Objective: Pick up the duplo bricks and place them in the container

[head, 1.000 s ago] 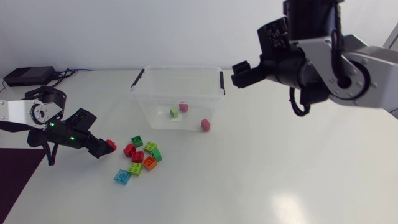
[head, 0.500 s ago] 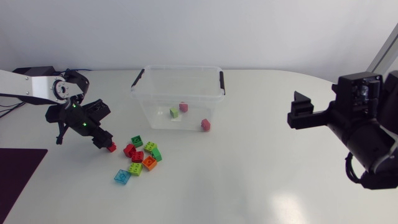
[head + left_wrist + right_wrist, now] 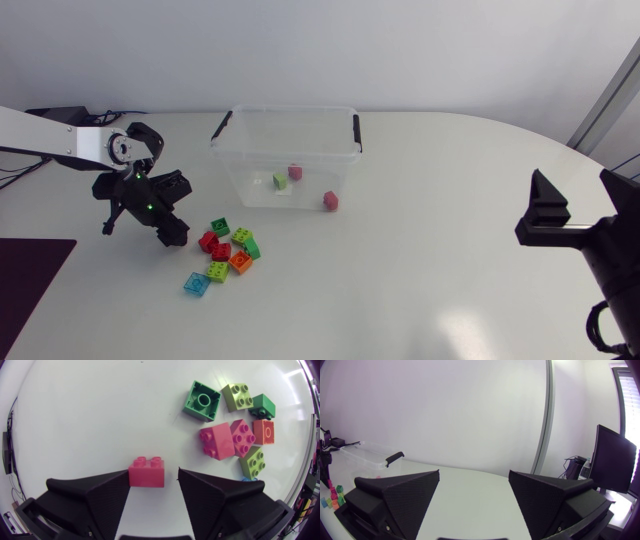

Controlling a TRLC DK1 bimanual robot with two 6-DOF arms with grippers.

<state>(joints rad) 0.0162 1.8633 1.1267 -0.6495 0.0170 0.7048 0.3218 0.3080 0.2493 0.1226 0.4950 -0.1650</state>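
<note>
A red duplo brick lies on the white table between the fingers of my left gripper. One finger touches its side and a small gap shows at the other, so the gripper is open. Seen from above, this gripper points down just left of a loose pile of bricks and hides the red brick. The clear container stands behind the pile and holds a green brick, a pink brick and a red brick. My right gripper is open and empty, far off at the table's right side.
Ahead of my left gripper the pile shows a dark green brick, lime bricks, red bricks and an orange brick. A blue brick lies nearest the front. My right arm fills the lower right corner.
My left arm has swung in toward the pile and its fingers have narrowed around the red brick. My right arm has moved from beside the container down to the right edge.
</note>
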